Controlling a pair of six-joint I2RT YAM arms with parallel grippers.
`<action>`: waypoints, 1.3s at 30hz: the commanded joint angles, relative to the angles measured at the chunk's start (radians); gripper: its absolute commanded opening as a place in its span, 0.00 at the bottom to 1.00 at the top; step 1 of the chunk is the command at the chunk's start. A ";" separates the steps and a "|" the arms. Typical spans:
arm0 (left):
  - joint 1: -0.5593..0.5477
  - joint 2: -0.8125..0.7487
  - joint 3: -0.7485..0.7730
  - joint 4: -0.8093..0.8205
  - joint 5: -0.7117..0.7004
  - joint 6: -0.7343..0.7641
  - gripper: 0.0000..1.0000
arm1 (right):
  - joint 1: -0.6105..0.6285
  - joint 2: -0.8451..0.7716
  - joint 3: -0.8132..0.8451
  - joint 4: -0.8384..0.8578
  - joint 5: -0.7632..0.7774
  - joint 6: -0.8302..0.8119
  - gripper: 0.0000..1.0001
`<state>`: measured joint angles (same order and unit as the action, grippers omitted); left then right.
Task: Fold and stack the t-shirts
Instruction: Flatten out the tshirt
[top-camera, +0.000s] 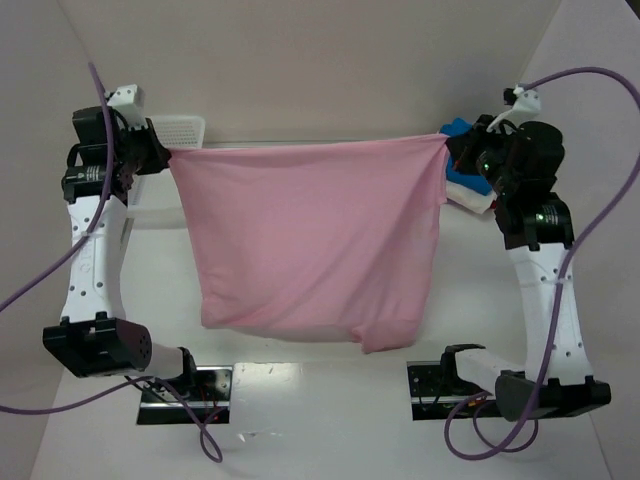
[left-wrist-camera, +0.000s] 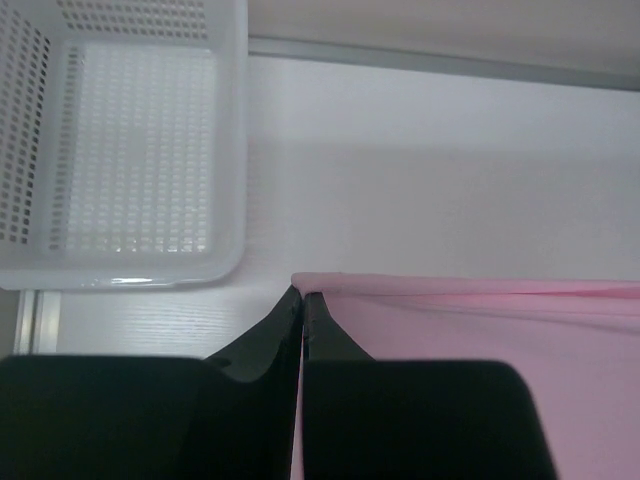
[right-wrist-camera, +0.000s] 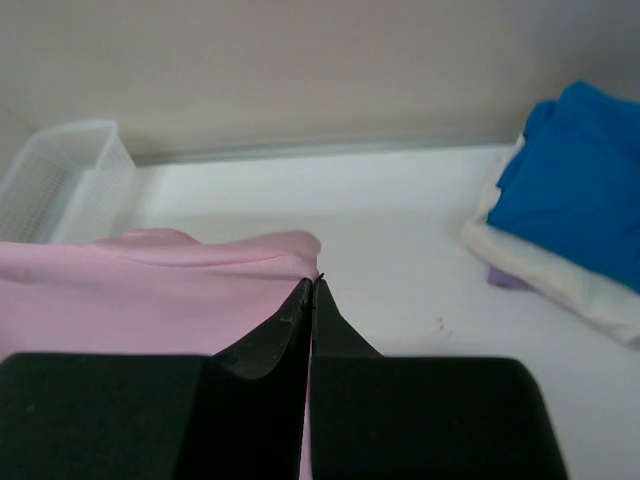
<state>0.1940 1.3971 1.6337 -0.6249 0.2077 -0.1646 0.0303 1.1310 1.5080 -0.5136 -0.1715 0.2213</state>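
Note:
The light pink t-shirt (top-camera: 310, 240) hangs stretched in the air between both arms, its top edge taut and its lower hem sagging toward the table. My left gripper (top-camera: 165, 155) is shut on its left top corner; in the left wrist view the pink t-shirt (left-wrist-camera: 480, 350) runs off to the right from the left gripper (left-wrist-camera: 302, 293). My right gripper (top-camera: 452, 148) is shut on the right top corner, where the pink t-shirt (right-wrist-camera: 150, 300) bunches left of the right gripper (right-wrist-camera: 314, 281). A bright blue t-shirt (right-wrist-camera: 575, 170) lies folded on a white t-shirt (right-wrist-camera: 560, 275) at the back right.
A white mesh basket (left-wrist-camera: 130, 150) stands at the back left, just behind the left gripper, also seen as the basket (top-camera: 185, 130) from above. The folded pile (top-camera: 465, 180) sits right behind the right wrist. Purple cables loop off both arms.

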 joint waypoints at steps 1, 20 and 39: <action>0.010 -0.001 -0.026 0.100 0.018 0.003 0.00 | 0.000 0.017 -0.073 0.113 0.047 0.010 0.00; -0.042 0.326 0.008 0.178 -0.019 0.030 0.00 | 0.000 0.348 -0.173 0.354 0.026 0.044 0.00; -0.121 0.717 0.377 0.194 -0.045 0.077 0.00 | 0.000 0.764 0.164 0.408 0.084 0.015 0.00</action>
<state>0.1040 2.0675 1.9303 -0.4648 0.1657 -0.1297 0.0303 1.8650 1.5903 -0.1725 -0.1211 0.2597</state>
